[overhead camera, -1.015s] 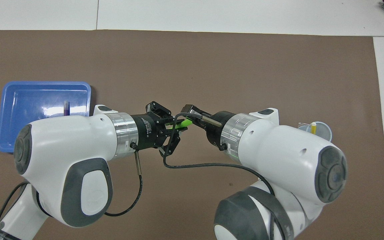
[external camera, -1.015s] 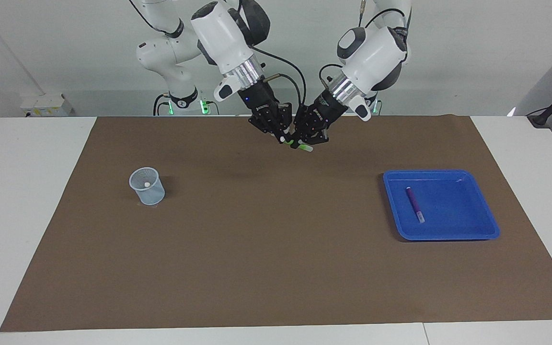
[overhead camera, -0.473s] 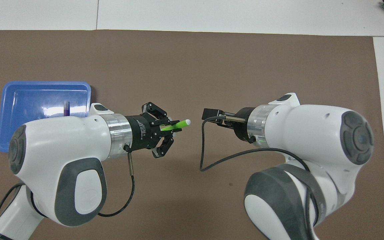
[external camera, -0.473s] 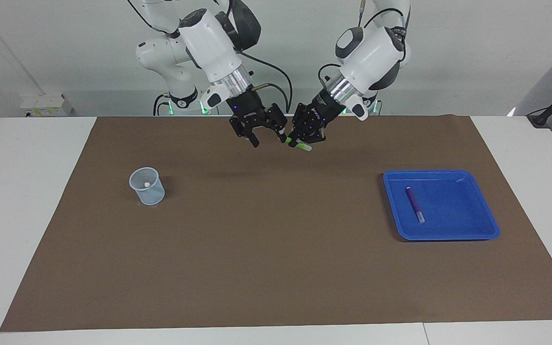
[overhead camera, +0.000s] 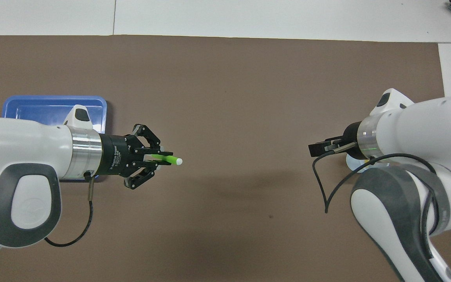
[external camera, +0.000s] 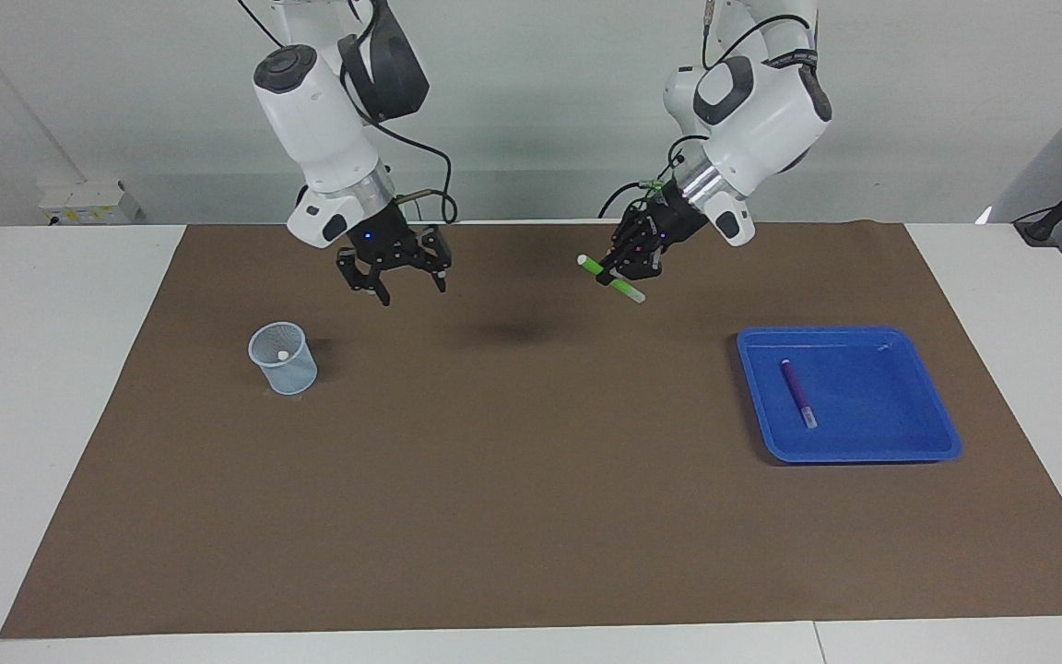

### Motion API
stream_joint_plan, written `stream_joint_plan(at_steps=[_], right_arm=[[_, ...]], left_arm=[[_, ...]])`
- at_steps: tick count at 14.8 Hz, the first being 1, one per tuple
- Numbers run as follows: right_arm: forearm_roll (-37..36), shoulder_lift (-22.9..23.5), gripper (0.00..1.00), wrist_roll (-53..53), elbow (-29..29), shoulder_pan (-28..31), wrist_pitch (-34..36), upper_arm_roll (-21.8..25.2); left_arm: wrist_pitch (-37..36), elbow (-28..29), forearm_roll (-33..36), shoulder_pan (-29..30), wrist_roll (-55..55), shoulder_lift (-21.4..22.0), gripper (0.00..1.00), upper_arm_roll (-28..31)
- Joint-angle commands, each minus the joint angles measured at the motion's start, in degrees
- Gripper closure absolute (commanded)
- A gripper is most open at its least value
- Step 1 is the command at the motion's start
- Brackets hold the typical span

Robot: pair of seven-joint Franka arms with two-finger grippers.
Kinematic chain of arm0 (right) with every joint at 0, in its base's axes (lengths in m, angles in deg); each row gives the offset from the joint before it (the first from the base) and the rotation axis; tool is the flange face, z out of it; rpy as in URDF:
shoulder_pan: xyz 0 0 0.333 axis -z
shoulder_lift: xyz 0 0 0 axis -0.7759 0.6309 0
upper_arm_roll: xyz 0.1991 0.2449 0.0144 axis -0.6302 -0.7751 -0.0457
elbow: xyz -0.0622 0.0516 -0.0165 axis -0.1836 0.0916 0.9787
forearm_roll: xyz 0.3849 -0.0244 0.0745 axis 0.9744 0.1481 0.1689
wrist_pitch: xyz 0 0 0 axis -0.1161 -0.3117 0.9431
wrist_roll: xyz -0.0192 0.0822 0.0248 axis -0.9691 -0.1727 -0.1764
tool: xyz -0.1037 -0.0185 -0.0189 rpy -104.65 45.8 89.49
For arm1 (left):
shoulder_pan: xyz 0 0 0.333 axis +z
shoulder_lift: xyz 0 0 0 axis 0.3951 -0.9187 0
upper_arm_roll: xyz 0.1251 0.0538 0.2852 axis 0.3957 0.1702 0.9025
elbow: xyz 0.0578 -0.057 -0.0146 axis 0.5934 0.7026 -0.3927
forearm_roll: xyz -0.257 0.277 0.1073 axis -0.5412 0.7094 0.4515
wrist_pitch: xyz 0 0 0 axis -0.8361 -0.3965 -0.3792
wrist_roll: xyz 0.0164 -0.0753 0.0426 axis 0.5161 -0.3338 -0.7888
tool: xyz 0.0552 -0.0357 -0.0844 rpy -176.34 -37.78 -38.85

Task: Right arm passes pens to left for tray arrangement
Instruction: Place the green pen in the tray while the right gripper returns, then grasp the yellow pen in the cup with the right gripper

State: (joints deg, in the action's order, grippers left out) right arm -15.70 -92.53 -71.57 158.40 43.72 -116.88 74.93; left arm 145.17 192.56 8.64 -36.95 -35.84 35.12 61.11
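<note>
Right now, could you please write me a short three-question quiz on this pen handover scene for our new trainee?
1. True or false: the left gripper is shut on the green pen, up in the air over the brown mat.
2. Which pen lies in the blue tray? A) yellow B) purple C) green
3. Fill in: the right gripper hangs open and holds ____, over the mat near the translucent cup.

Key
1. True.
2. B: the purple pen lies flat on the tray's floor.
3. Nothing.
</note>
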Motion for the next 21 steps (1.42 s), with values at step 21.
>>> stream_joint_plan(at_steps=[21], right_arm=[[-13.7,6.65,0.45,-19.25,8.88,12.44,-11.89,-0.96]], left_arm=[[0.98,2.71,44.37,23.44,74.85,-8.27,1.0,-0.3]])
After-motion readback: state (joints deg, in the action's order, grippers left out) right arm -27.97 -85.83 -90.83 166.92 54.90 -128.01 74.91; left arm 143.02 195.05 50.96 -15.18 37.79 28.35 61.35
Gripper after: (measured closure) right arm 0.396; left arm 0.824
